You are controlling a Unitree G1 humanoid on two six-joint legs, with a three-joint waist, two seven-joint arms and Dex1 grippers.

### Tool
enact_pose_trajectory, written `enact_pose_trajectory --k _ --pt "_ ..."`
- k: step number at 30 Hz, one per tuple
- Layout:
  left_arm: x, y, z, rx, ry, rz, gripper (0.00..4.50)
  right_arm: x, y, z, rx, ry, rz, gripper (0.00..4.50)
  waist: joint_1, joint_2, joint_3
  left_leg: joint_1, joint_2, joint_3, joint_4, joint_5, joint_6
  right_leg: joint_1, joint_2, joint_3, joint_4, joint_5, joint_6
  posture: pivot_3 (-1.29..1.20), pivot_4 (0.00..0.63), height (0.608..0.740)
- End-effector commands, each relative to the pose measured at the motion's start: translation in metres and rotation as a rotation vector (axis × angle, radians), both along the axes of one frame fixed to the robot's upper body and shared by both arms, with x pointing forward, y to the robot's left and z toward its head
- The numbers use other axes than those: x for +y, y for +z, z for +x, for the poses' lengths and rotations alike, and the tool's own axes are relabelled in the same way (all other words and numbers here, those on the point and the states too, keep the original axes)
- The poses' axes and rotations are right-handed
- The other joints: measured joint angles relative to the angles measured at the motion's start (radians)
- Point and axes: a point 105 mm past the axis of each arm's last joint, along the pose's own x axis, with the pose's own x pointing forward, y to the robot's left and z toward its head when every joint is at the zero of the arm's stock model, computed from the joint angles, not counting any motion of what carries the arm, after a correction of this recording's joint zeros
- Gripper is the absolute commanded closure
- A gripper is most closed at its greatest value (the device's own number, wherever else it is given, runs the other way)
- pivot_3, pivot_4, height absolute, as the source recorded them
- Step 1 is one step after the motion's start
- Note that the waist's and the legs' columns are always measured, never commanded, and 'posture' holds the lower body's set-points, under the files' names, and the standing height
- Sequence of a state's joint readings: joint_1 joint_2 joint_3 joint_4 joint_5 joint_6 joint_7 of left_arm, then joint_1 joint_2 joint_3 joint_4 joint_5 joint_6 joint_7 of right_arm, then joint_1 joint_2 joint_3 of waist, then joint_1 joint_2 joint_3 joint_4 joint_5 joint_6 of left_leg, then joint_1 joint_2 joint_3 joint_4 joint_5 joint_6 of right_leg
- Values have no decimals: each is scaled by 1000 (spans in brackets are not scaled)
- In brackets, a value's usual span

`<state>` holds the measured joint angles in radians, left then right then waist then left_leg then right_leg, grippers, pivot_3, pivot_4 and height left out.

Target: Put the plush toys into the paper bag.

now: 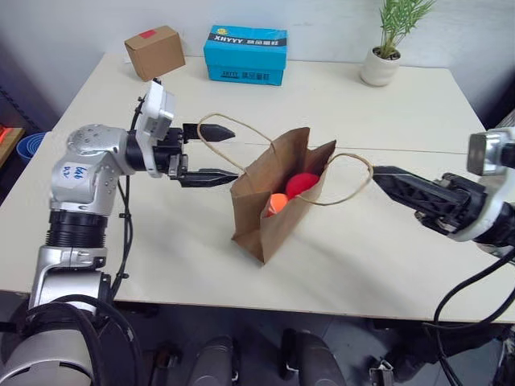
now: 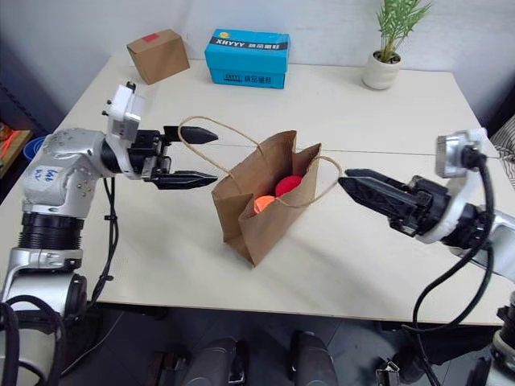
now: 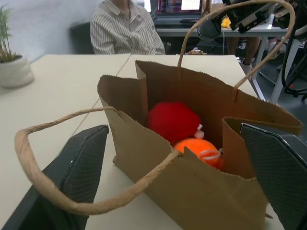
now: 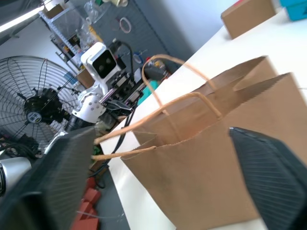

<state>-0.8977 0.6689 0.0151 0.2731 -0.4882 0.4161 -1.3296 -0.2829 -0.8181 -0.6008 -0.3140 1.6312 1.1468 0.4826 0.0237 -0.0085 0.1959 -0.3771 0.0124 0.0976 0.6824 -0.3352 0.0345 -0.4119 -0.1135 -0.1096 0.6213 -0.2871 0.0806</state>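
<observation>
From the head views, a plain brown kraft paper bag (image 1: 278, 201) with thin twisted-cord loop handles stands open near the middle of the smooth pale table (image 1: 386, 104), creased along its sides. Inside it sit the two plush toys: a round fuzzy red one (image 1: 302, 184) and a small orange blob (image 1: 278, 203), side by side. The left gripper (image 1: 217, 154), its two pointed black fingers spread wide and released, hovers just left of the bag beside the left handle loop. The right gripper (image 2: 354, 178) reaches in from the right, its tip near the right handle; it grasps nothing. At the far edge are a small brown cardboard box with a red sticker (image 1: 154, 51), a blue printed carton (image 1: 245, 54) and a green plant in a white pot (image 1: 385, 50). In the left wrist view the red toy's pile and the orange toy's white stitching show between textured black fingers (image 3: 79, 167). In the right wrist view the bag's matte, serrated rim fills the gap between parted fingers (image 4: 268, 163).
</observation>
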Motion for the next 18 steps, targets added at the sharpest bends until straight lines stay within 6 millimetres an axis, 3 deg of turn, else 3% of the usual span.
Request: enact_pose_trajectory --k 1,6,11,13,16,18 --pt "10 10 -5 1 -4 -39 0 -4 6 -9 -103 -52 -32 21 0 0 0 0 0 0 0 0 0 0 0 0 0 0 0 0 150 740" --pt "13 4 5 71 42 -60 0 -12 -17 -8 -115 -118 -98 21 0 0 0 0 0 1 0 0 0 0 0 1 0 1 1 0 150 740" --pt "1 -12 7 537 62 -104 0 -12 -23 -3 -150 -163 -83 21 -1 -1 0 0 0 1 0 0 0 0 2 1 0 1 2 0 150 740" --pt "-6 -18 3 574 28 -129 0 -10 -24 -2 -162 -170 -67 21 -2 -1 0 0 0 1 0 0 0 0 1 2 0 1 2 0 150 740" --pt "-8 -1 5 571 14 -270 0 -8 -25 -1 -185 -190 -53 21 -1 -2 1 0 0 1 1 0 0 0 1 2 0 1 2 0 150 740" --pt "-4 -2 1 514 33 -223 0 -5 -26 -2 -196 -195 -61 21 -2 -3 2 0 0 0 1 0 0 0 0 1 0 1 2 0 150 740"
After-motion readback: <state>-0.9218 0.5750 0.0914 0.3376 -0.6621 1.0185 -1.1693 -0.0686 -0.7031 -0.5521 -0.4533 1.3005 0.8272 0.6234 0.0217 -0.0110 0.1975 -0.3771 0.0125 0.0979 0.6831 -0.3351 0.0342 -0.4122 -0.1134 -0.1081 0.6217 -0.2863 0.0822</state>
